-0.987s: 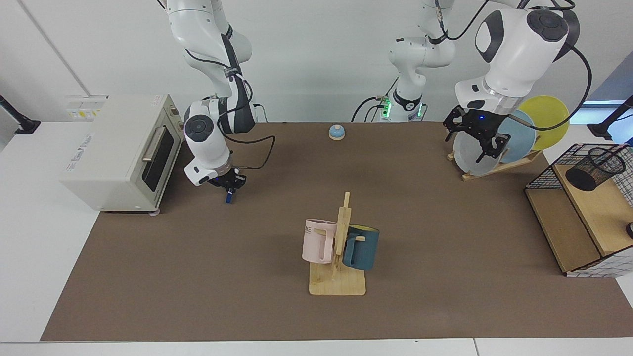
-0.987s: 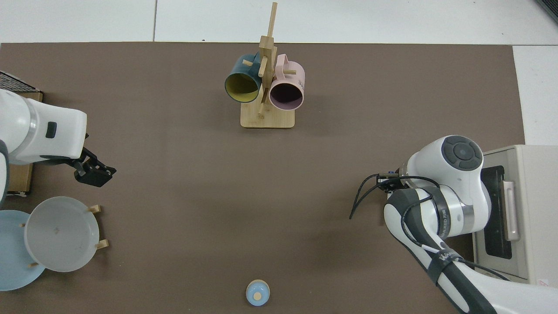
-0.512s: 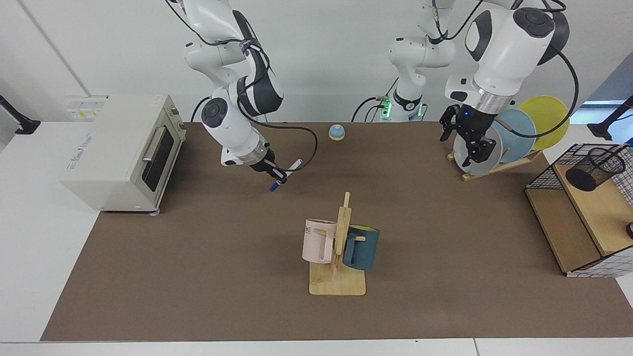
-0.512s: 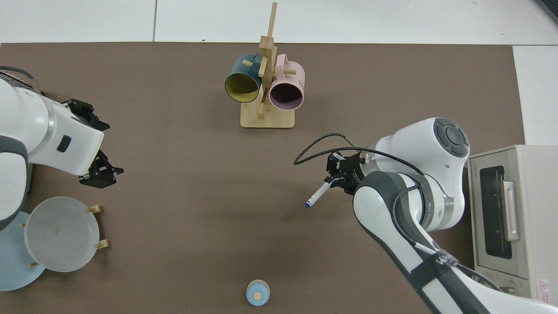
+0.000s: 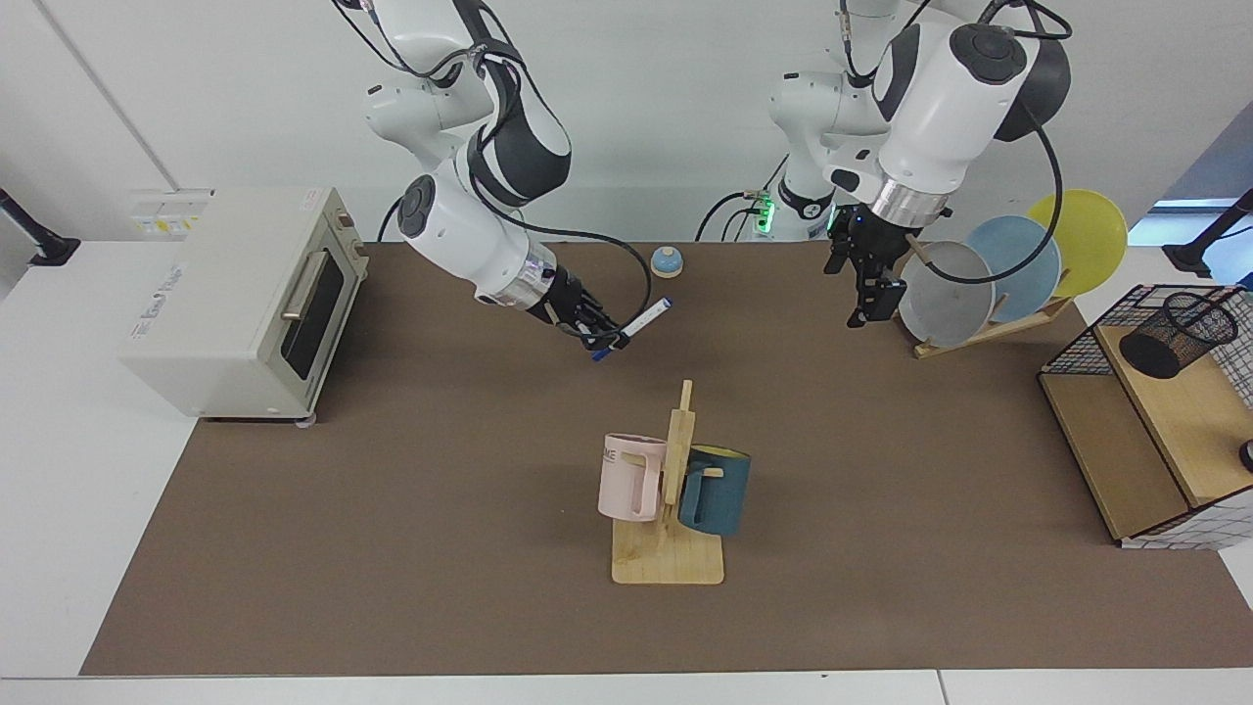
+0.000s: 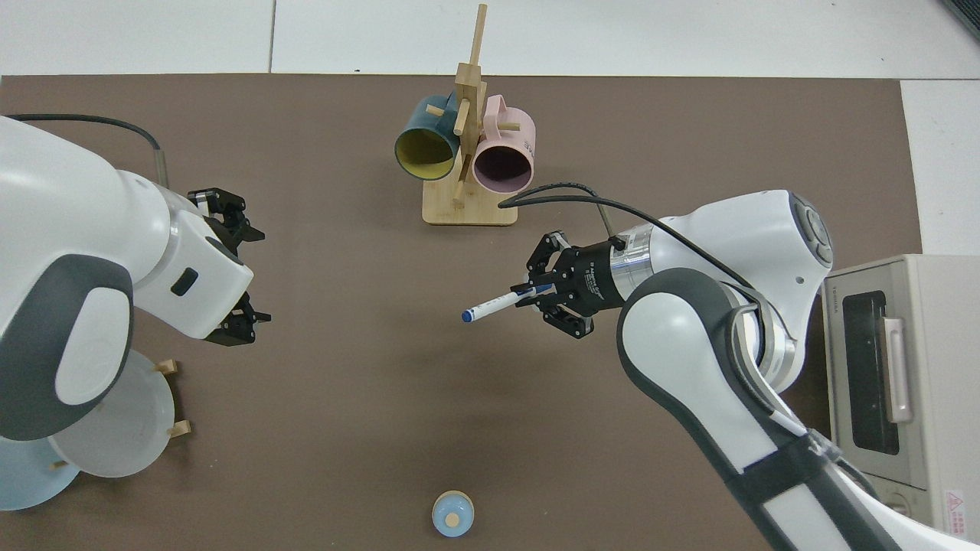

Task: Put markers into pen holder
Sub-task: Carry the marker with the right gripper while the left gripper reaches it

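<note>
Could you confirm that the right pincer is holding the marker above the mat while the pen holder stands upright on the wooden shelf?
Yes. The right pincer does hold the marker above the mat, and the pen holder is upright: the facing view shows it standing on the wooden shelf.

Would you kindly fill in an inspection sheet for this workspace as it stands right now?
Surface: brown mat over a white table.
Job's things: marker held tilted above the mat; pen holder on the wooden shelf inside a wire basket frame.
Clutter: mug stand with pink mug and teal mug; plate rack with plates; bell; toaster oven.
Grippers: right gripper shut on the marker; left gripper open, empty, beside the plates.
Cables: black cable looping at the right wrist.
Surroundings: white wall.
</note>
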`<state>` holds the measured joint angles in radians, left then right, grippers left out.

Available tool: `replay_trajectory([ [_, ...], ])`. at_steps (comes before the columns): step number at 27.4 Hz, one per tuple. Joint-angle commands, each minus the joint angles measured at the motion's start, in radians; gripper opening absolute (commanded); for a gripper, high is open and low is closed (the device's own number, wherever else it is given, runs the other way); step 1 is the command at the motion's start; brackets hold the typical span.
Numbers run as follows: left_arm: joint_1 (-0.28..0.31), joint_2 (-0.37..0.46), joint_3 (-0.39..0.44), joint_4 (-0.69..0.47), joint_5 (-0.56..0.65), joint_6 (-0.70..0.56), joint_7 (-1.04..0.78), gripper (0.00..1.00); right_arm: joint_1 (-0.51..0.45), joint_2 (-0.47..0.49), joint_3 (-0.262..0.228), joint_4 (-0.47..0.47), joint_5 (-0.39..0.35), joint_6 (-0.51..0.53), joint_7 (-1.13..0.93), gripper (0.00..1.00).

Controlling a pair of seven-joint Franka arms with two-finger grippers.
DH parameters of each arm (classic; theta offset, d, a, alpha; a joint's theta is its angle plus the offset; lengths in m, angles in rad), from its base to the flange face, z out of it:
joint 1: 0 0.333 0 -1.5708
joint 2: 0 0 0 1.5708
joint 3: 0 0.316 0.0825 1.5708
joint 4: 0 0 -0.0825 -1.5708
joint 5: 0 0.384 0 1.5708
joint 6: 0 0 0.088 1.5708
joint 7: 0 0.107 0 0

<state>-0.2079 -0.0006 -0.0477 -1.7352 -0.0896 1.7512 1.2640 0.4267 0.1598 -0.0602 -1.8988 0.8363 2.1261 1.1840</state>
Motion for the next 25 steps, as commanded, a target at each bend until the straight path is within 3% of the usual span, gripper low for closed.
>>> replay_trajectory([
  [1, -0.027, -0.026, -0.02, -0.038, -0.025, 0.033, 0.023, 1.0, 0.03, 0.052, -0.004, 0.096, 0.082, 0.029, 0.13, 0.0],
  [9, -0.033, -0.027, -0.104, -0.038, -0.024, 0.044, -0.048, 0.98, 0.13, 0.053, -0.004, 0.099, 0.165, 0.196, 0.267, 0.0],
  [17, -0.041, -0.015, -0.123, -0.026, -0.01, 0.12, 0.002, 0.96, 0.181, 0.053, -0.004, 0.099, 0.172, 0.255, 0.339, 0.0],
  [21, -0.039, -0.013, -0.127, -0.026, -0.01, 0.131, 0.006, 0.86, 0.187, 0.053, -0.004, 0.101, 0.172, 0.265, 0.344, 0.0],
  [25, -0.044, -0.015, -0.129, -0.026, -0.009, 0.131, 0.006, 0.63, 0.187, 0.053, -0.004, 0.099, 0.17, 0.265, 0.344, 0.0],
])
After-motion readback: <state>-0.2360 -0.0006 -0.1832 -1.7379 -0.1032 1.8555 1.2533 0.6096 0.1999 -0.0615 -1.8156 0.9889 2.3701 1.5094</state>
